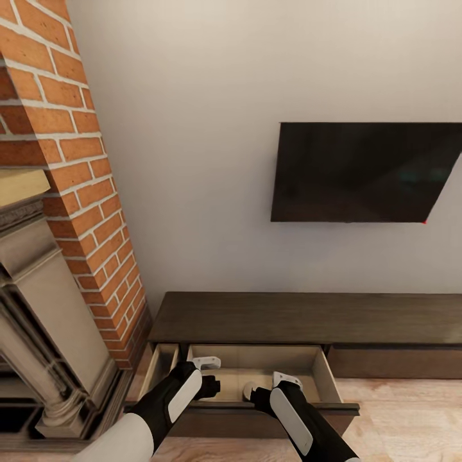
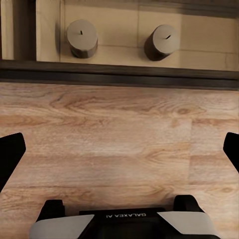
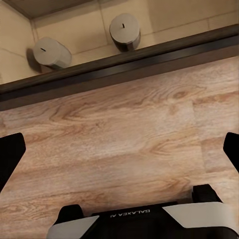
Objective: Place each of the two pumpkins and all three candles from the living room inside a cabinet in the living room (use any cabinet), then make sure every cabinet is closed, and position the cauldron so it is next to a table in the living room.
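- Right now your left gripper (image 2: pixel 119 144) hangs with its black fingers spread wide and nothing between them, above the pale wood-plank floor (image 2: pixel 119 139).
- Your right gripper (image 3: pixel 119 149) is just as wide and bare over the same planks.
- Ahead, the long low dark-brown wood cabinet (image 1: pixel 308 317) has a drawer pulled out, its pale beige inside (image 1: pixel 256 359) exposed.
- Two stubby beige-brown candles (image 2: pixel 82 37) (image 2: pixel 162 42) stand upright and well apart inside, just behind the dark drawer front edge (image 2: pixel 119 74).
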Tool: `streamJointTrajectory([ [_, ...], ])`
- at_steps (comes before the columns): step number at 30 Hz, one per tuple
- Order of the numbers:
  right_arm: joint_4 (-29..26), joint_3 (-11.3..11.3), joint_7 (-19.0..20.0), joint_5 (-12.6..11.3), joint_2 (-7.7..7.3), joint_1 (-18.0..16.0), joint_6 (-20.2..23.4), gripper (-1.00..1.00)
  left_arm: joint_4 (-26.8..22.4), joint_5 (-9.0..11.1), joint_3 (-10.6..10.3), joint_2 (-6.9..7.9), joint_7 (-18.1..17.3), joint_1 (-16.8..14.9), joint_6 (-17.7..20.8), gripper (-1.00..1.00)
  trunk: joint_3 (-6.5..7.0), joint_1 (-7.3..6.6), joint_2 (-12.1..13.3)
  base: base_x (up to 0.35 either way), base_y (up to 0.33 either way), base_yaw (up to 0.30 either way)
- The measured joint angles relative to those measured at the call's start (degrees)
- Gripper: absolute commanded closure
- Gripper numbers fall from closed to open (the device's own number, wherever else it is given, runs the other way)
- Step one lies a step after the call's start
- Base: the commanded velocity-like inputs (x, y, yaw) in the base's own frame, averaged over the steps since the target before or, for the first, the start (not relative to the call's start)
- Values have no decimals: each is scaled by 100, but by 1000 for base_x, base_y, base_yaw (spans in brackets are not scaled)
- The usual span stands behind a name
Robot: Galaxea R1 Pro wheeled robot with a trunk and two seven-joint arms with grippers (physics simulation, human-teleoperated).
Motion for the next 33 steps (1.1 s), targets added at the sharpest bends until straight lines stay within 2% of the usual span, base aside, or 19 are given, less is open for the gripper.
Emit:
streamJointTrajectory([
  [33, 2, -19, -1, -1, -1, 1, -2, -100, 2, 17, -1, -4, -2, 2, -1, -100, 0, 0, 0, 0, 0, -257],
])
